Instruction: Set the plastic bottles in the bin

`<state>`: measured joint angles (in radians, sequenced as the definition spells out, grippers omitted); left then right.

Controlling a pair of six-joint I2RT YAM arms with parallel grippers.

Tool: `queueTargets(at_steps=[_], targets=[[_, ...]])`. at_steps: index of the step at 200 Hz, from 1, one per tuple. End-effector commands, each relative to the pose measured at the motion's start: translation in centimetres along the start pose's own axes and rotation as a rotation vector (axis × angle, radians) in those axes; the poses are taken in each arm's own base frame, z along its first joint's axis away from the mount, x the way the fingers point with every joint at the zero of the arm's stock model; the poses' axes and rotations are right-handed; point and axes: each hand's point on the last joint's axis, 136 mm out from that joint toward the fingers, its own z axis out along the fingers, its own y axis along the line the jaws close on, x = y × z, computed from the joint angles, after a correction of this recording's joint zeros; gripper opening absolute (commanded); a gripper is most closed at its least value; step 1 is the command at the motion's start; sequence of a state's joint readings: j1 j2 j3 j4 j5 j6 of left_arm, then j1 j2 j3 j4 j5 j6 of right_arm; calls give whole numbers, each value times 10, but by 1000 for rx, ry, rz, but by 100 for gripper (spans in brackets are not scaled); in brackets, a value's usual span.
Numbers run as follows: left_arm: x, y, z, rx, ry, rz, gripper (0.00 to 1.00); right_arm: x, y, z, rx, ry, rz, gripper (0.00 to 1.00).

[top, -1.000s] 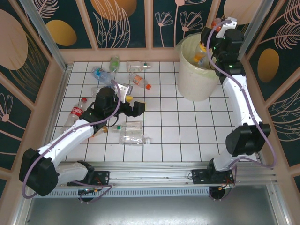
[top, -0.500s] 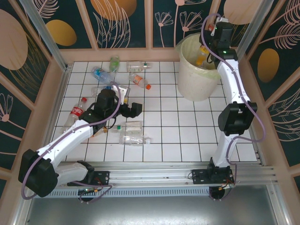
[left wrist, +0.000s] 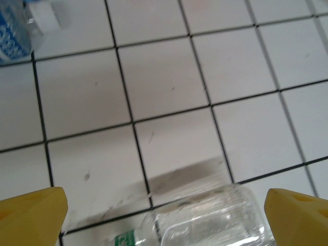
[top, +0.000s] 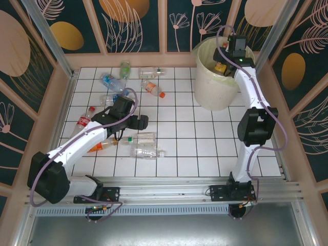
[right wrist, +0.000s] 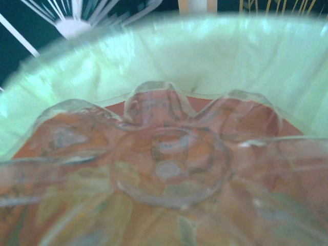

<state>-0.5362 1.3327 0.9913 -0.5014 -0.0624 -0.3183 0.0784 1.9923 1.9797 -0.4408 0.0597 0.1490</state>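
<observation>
- The left gripper (left wrist: 165,212) has its yellow fingertips (left wrist: 33,211) spread wide, one at each lower corner of the wrist view. A clear plastic bottle with a green cap (left wrist: 205,223) lies on its side on the tiles between them.
- The right gripper (top: 230,54) hangs over the large round cream-white bin (top: 215,95) at the far right. I cannot tell whether its jaws are spread or pinching. Close before its camera is the lobed clear base of an orange-labelled plastic bottle (right wrist: 169,169), inside the crinkled pale yellow-green bag lining (right wrist: 230,56).
- More plastic bottles lie scattered on the left half of the table: a blue-labelled bottle (top: 110,80) far, a red-labelled bottle (top: 82,123) left, an unlabelled clear bottle (top: 146,152) near.
- The table of glossy white square tiles with dark grout (top: 205,138) is faintly scuffed.
- Dark teal wall panels with pale leaf prints (top: 136,25), in light wooden frames, enclose it.
</observation>
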Motion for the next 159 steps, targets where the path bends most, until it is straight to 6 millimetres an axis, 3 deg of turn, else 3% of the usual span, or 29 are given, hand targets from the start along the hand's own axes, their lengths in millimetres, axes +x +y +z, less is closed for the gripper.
queueTargets(at_steps=[1,36,54,78,103,131,159], targets=[[28,13,1,-66,126,29,99,-16,2,-22,-35,-50,41,64],[52,21,9,-103,250,102,99,-22,8,-36,-80,-71,63,74],[54,23,9,-114,279,144,99,-27,14,-48,-114,-91,70,79],[50,4,11,-13,291,162,99,-31,21,-68,-165,-116,81,83],[49,7,19,-42,318,184,99,-37,29,-96,-222,-158,94,86],[50,1,25,-14,335,199,99,-46,37,-133,-284,-208,92,96],[57,-6,28,21,358,207,99,-45,49,-166,-372,-235,90,97]])
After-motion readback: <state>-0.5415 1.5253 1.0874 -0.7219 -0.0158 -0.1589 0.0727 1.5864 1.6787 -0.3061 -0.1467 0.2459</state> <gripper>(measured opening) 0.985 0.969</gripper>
